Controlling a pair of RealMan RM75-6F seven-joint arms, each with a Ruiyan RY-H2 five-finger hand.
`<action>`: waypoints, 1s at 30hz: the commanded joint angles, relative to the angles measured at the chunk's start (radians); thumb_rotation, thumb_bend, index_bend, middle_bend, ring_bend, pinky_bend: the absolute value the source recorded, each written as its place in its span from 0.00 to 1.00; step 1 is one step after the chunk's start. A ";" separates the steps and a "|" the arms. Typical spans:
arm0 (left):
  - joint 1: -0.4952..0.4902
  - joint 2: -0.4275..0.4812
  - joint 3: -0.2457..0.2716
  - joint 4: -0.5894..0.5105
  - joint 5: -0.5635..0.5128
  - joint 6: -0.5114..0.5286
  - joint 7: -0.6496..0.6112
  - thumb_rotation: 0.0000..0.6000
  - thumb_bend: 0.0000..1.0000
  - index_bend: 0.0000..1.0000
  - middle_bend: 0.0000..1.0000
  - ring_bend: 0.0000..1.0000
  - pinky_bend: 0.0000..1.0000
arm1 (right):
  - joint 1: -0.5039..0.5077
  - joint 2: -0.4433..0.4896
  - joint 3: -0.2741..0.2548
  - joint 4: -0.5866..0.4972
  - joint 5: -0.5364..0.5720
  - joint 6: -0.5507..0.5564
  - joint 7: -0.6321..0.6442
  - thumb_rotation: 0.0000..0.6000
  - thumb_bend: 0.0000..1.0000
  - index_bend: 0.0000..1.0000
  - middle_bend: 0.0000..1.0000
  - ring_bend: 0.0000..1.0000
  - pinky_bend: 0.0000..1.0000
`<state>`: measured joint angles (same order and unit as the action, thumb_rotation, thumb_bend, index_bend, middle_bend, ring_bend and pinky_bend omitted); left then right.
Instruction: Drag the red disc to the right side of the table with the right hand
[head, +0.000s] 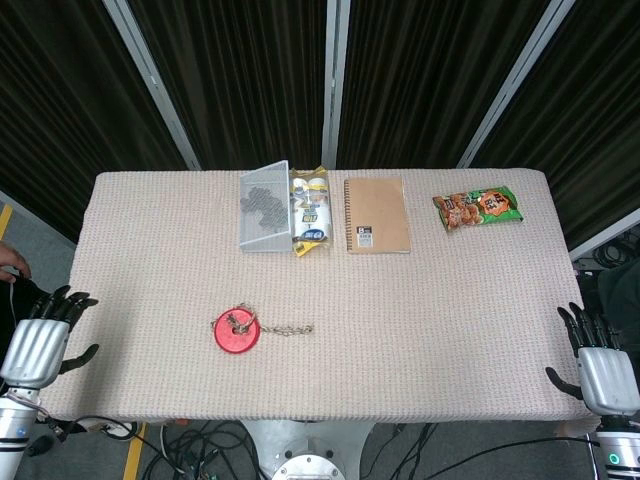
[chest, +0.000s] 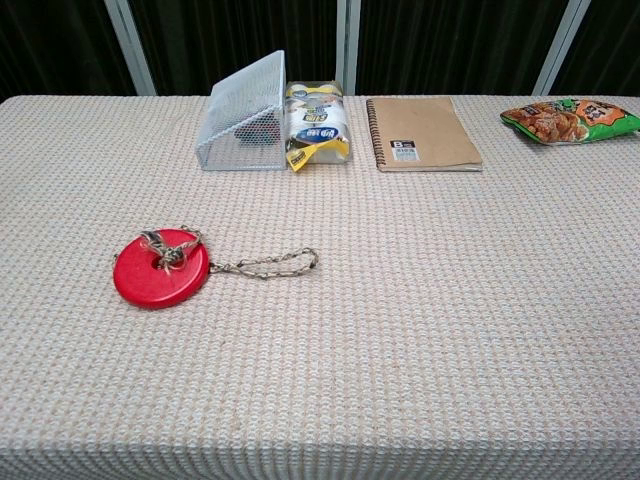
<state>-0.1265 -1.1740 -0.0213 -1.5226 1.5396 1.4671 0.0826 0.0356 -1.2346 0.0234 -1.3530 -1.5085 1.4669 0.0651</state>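
The right hand (head: 603, 368), silver-backed with black fingers, sits at the lower right corner of the head view, just off the table's right edge; its fingers are spread and point upward, and it holds nothing. The left hand (head: 40, 340) mirrors it at the lower left corner, off the table's left edge, fingers likewise apart and empty. Neither hand appears in the chest view.

The table (head: 450, 320) is covered with a beige woven cloth. The flat round red plastic disc (head: 237, 331) lies left of centre in the lower half of the head view, well apart from both hands. A short braided rope (head: 287, 329) is knotted at its middle and trails rightward, ending in a loop.

Along the upper part of the frame, from left to right, stand a tilted white wire mesh basket (head: 264, 207), a yellow-and-white package (head: 311, 209) touching its right side, a brown spiral-bound notebook (head: 377, 214), and a green-and-orange snack bag (head: 478, 209) toward the upper right.
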 joint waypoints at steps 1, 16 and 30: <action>0.000 0.000 -0.001 -0.001 0.000 0.002 0.000 1.00 0.18 0.26 0.19 0.09 0.18 | 0.000 -0.001 0.000 0.000 -0.001 0.001 0.000 1.00 0.12 0.00 0.00 0.00 0.00; 0.002 -0.006 0.000 0.003 -0.003 0.004 0.004 1.00 0.19 0.26 0.19 0.09 0.18 | 0.010 0.034 -0.010 -0.054 -0.017 -0.017 -0.026 1.00 0.16 0.00 0.00 0.00 0.00; 0.001 -0.019 0.000 0.033 -0.014 -0.008 -0.013 1.00 0.19 0.26 0.19 0.09 0.18 | 0.186 0.084 0.028 -0.167 -0.083 -0.192 -0.120 1.00 0.21 0.00 0.04 0.00 0.00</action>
<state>-0.1251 -1.1923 -0.0206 -1.4898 1.5263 1.4592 0.0706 0.1747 -1.1653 0.0356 -1.4810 -1.5689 1.3199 -0.0300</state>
